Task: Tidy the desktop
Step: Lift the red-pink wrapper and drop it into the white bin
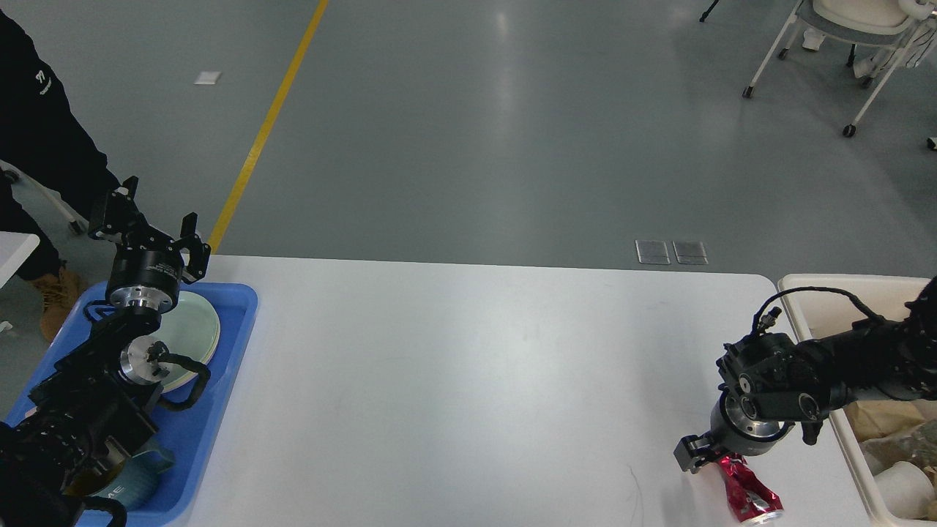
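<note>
The desktop [468,366] is a large white tabletop with rounded corners. A crushed red can [745,489] lies on it near the front right. My right gripper [711,460] is down at the can's upper end, jaws apart; one finger [688,452] stands left of the can with a small gap, and the other is hidden behind the wrist. My left gripper [152,218] is open and empty, raised over the far edge of the blue tray [238,307].
The blue tray at the left holds pale green plates [201,329] and a teal mug [139,483]. A cream bin [823,289] with paper rubbish stands off the right edge. A person [36,124] stands at the far left. A wheeled chair [842,29] is at the back right.
</note>
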